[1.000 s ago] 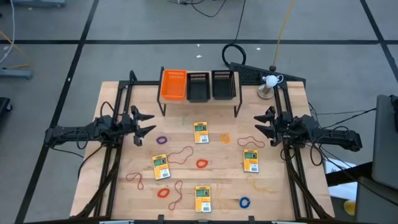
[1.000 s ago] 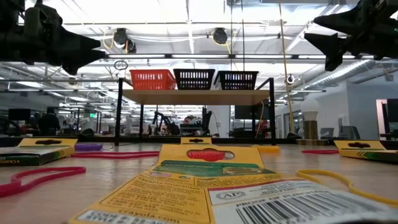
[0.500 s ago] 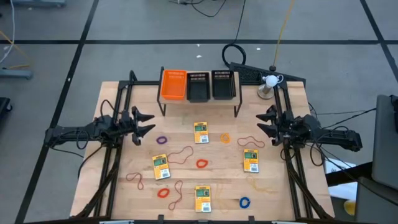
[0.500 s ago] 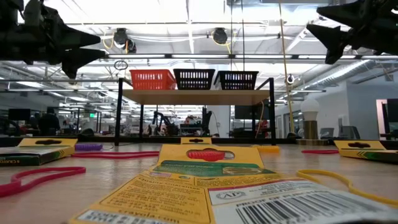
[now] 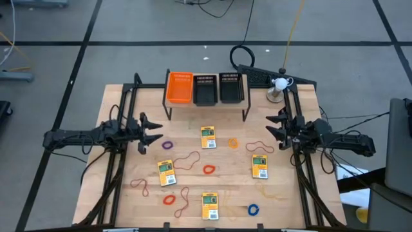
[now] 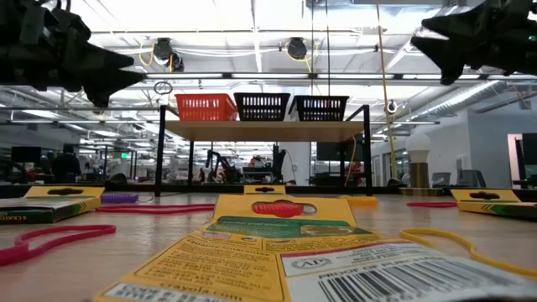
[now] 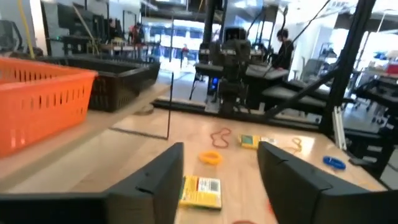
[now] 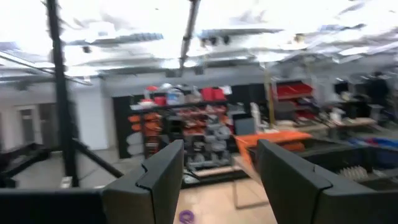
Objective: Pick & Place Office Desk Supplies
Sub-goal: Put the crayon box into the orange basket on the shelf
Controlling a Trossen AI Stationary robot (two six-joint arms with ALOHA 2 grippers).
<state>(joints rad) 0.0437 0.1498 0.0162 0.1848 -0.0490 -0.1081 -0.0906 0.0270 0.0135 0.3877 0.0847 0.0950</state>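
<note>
Four yellow-and-green card boxes lie flat on the table: one (image 5: 207, 136) near the rack, one (image 5: 167, 172) left of centre, one (image 5: 259, 166) to the right, one (image 5: 210, 205) at the near edge. Purple (image 5: 168, 145), red (image 5: 208, 169), orange (image 5: 232, 142) and blue (image 5: 253, 209) rings and thin reddish-brown bands (image 5: 187, 159) lie among them. My left gripper (image 5: 154, 130) hovers open above the table's left side, close to the purple ring. My right gripper (image 5: 271, 126) hovers open above the right side, beside a looped band (image 5: 259, 146).
A black rack at the far edge carries an orange mesh bin (image 5: 179, 87) and two black ones (image 5: 205, 89) (image 5: 230, 87). A white lamp (image 5: 279, 84) stands at the far right corner. The arms' dark frames (image 5: 116, 167) run along both table sides.
My left gripper has dipped slightly and its arm has drawn back a little toward the table's left edge. Both grippers stay open, and nothing on the table has moved.
</note>
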